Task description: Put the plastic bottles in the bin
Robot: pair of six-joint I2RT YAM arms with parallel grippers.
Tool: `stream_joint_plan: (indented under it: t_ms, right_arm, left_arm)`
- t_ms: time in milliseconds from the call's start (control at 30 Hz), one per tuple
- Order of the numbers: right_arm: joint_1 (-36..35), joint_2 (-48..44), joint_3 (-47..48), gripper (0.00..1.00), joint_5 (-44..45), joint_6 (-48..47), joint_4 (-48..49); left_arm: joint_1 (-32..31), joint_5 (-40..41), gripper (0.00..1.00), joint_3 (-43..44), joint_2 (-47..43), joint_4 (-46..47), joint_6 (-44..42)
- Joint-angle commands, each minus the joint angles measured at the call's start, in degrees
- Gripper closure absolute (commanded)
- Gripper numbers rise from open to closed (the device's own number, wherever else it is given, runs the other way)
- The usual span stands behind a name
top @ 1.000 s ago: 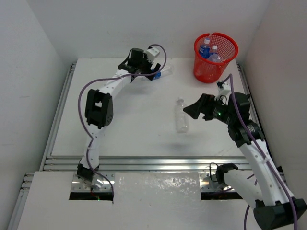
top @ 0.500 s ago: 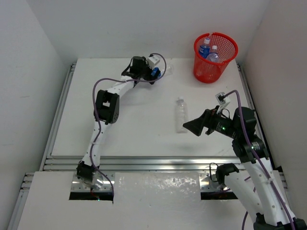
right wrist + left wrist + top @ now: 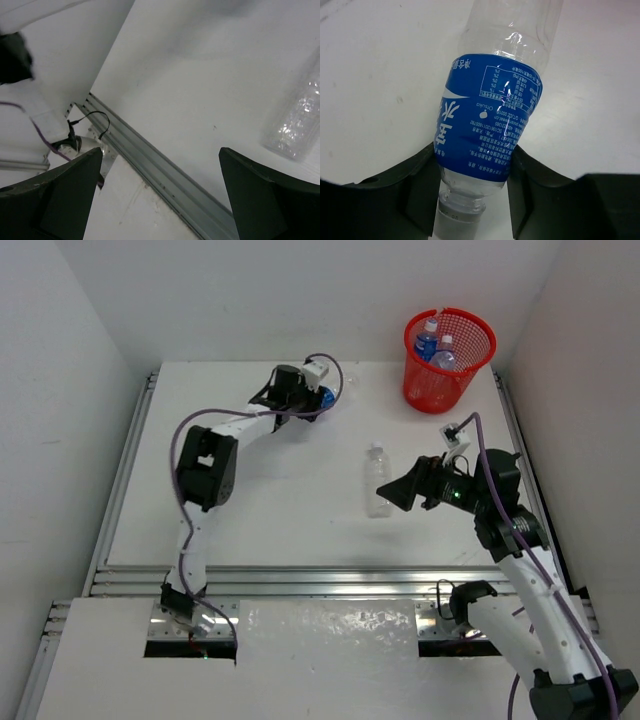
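Observation:
At the far side of the table lies a blue-label plastic bottle, and my left gripper is shut on it. Both fingers press the label's lower end, just above the neck and cap. A plain clear bottle lies mid-table. My right gripper stands open just right of it, nothing between its fingers. The red mesh bin stands at the far right, with a blue-label bottle and another clear bottle inside.
Aluminium rails run along the table's near edge, with side rails left and right. White walls close in the table on three sides. A purple cable loops along the left arm.
My left gripper has shut on the blue-label bottle. The right arm shifted slightly toward the near edge, staying beside the plain bottle, still open.

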State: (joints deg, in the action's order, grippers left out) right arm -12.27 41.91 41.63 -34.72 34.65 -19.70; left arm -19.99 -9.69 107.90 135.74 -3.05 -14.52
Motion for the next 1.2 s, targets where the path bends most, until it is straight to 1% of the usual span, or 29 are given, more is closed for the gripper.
stream_joint_plan:
  t_ms: [0, 33, 67, 100, 133, 167, 200, 233, 267, 300, 333, 400, 467, 500, 600, 667, 733, 800, 833, 867, 900, 967, 1000, 1033, 1067, 1100, 1133, 1167]
  right_arm:
    - [-0.4, 3.4, 3.2, 0.01, -1.1, 0.7, 9.7]
    - [-0.3, 5.3, 4.2, 0.01, -3.5, 1.9, 11.9]
    - [-0.3, 6.2, 4.5, 0.01, -4.9, 4.9, 16.8]
    - [-0.4, 8.4, 5.6, 0.01, -8.1, 6.3, 19.1]
    - [-0.4, 9.7, 6.3, 0.01, -9.9, 8.0, 22.2]
    - [-0.4, 10.9, 7.0, 0.01, -11.3, 10.6, 26.0]
    - [-0.4, 12.0, 8.5, 0.01, -12.3, 11.3, 27.6]
    - [-0.5, 14.2, 9.2, 0.01, -12.9, 13.2, 29.3]
    - [-0.5, 15.1, 9.3, 0.01, -12.7, 14.0, 32.5]
    - [-0.5, 16.0, 10.2, 0.01, -12.0, 14.3, 32.9]
    - [-0.5, 17.7, 10.7, 0.01, -10.7, 14.6, 33.1]
    - [-0.5, 19.4, 10.7, 0.01, -10.8, 16.1, 35.9]
    - [-0.7, 21.5, 10.2, 0.01, -10.7, 16.8, 38.8]
    - [-0.7, 22.1, 10.0, 0.01, -9.7, 16.9, 38.5]
    - [-0.8, 23.0, 10.1, 0.01, -5.3, 14.8, 33.8]
    - [-0.7, 21.5, 9.4, 0.01, -1.5, 13.1, 30.7]
    - [-0.8, 19.7, 7.5, 0.01, 2.5, 12.5, 28.5]
    - [-0.9, 19.5, 7.3, 0.01, 3.3, 12.2, 26.9]
    - [-0.9, 19.7, 7.2, 0.02, 2.2, 12.0, 28.2]
    - [-0.8, 20.6, 7.2, 0.07, -1.5, 12.1, 29.3]
    - [-0.9, 21.2, 7.2, 0.29, -3.9, 13.2, 30.8]
    - [-0.8, 23.1, 7.2, 0.52, -9.0, 15.5, 36.7]
    - [-0.8, 23.7, 7.1, 0.68, -13.7, 18.6, 41.8]
    - [-0.8, 24.4, 7.1, 0.73, -15.9, 19.9, 44.1]
    - [-0.8, 25.8, 7.3, 0.79, -17.9, 20.8, 45.6]
    - [-0.8, 26.5, 7.7, 0.9, -20.3, 21.3, 46.5]
    - [-0.5, 26.8, 8.8, 0.91, -19.9, 20.9, 45.5]
    - [0.8, 27.3, 9.6, 0.91, -16.6, 19.6, 41.1]
  left_arm:
    - [-0.7, -6.7, 1.0, -12.7, -24.3, 6.6, 18.9]
    - [-0.9, -10.0, 1.0, -22.2, -28.1, 8.5, 26.0]
    - [-1.0, -15.0, 1.0, -27.1, -34.7, 13.2, 29.6]
    - [-1.5, -18.0, 1.0, -35.7, -37.5, 15.7, 35.9]
    - [-1.6, -21.2, 1.0, -40.0, -40.3, 19.0, 39.6]
    - [-1.9, -26.3, 1.0, -44.0, -44.6, 26.3, 42.9]
    - [-2.4, -28.3, 1.0, -47.2, -46.3, 29.4, 46.3]
    - [-2.9, -32.2, 1.0, -53.3, -49.1, 37.0, 52.5]
    - [-3.4, -33.8, 1.0, -55.8, -50.5, 40.6, 54.7]
    - [-4.8, -34.6, 1.0, -60.7, -51.8, 44.6, 59.0]
    - [-5.4, -34.4, 1.0, -62.5, -54.8, 50.8, 60.6]
    - [-8.3, -33.5, 1.0, -65.6, -57.5, 54.7, 62.4]
    - [-10.6, -32.8, 1.0, -67.4, -60.1, 55.6, 62.3]
    - [-12.3, -33.1, 1.0, -67.7, -60.4, 56.0, 62.7]
    - [-15.2, -33.6, 1.0, -69.0, -60.9, 60.0, 64.8]
    - [-15.8, -32.2, 1.0, -68.8, -61.1, 58.1, 64.3]
    - [-16.2, -31.2, 1.0, -69.9, -60.9, 58.5, 64.4]
    - [-16.5, -30.8, 1.0, -70.4, -60.5, 59.6, 64.7]
    - [-16.7, -31.0, 1.0, -70.5, -60.2, 60.4, 64.9]
    - [-17.3, -31.2, 1.0, -70.5, -59.6, 60.9, 65.2]
    - [-17.5, -31.8, 1.0, -70.2, -58.6, 61.5, 65.3]
    - [-17.6, -32.1, 1.0, -69.0, -57.7, 61.1, 65.2]
    - [-17.6, -31.2, 0.88, -68.3, -57.3, 58.0, 64.6]
    - [-17.6, -30.5, 0.77, -67.2, -57.4, 54.9, 63.5]
    - [-17.7, -27.9, 0.55, -64.4, -57.9, 46.7, 60.4]
    - [-17.8, -25.7, 0.43, -62.9, -58.4, 42.0, 58.8]
    - [-17.8, -23.2, 0.29, -60.3, -59.1, 37.3, 55.4]
    - [-17.8, -15.3, 0.15, -59.0, -61.0, 26.2, 53.8]
